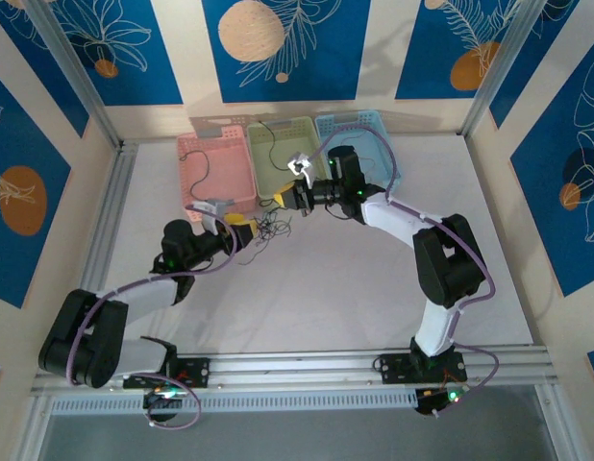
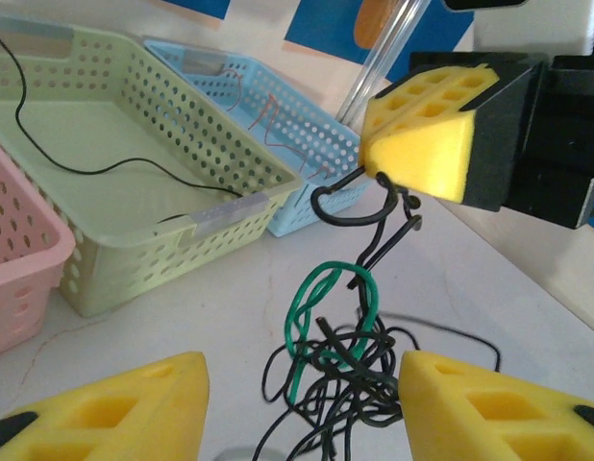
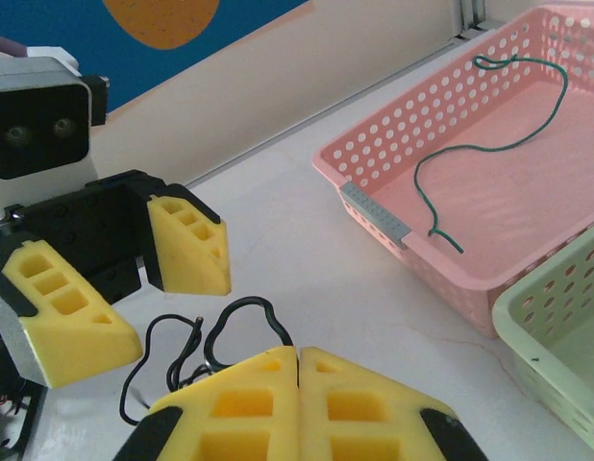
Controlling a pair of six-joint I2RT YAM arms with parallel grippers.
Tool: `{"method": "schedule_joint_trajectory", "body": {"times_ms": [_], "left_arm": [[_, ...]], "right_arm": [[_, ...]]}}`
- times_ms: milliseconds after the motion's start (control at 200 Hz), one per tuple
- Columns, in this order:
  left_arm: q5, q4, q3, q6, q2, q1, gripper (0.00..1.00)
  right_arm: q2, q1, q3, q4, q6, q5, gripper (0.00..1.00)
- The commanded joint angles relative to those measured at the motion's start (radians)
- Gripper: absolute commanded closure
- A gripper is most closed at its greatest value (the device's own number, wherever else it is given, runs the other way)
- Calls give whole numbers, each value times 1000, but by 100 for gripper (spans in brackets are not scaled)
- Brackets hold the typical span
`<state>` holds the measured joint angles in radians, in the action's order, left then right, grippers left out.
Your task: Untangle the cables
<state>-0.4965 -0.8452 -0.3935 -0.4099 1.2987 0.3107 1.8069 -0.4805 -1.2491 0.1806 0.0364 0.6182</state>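
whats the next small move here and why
Probably close the left gripper on the clump: its jaws sit open either side, while the right gripper is shut on a black cable running into the tangle. Pinning it should let that strand pull free.

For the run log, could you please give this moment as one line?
phase: untangling | right gripper: shut on black cable | left gripper: open over clump | cable not yet free

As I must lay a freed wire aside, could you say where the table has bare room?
Bare table lies between the left arm and right arm, toward the near rail. It is crowded before the pink basket and green basket, where left claw and right claw meet at the cables.
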Motion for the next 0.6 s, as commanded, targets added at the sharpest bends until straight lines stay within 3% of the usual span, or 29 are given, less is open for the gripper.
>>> {"method": "schedule_joint_trajectory", "body": {"times_ms": [0,260,425,505,595], "left_arm": [[2,-1,-13,8,5,7,45],[-111,-38,-52,-42,76,8,52],[-127,-47,-57,-50,88,10,58],[-142,-56,-63,-62,101,10,68],[-164,-66,-74,-76,120,11,89]], "right_arm": [[12,-15,-9,-4,-50,26,100],[15,-30,5,17,-81,14,100],[12,-32,13,31,-85,17,100],[11,-34,14,31,-90,17,100],[9,-34,16,33,-90,6,100]]}}
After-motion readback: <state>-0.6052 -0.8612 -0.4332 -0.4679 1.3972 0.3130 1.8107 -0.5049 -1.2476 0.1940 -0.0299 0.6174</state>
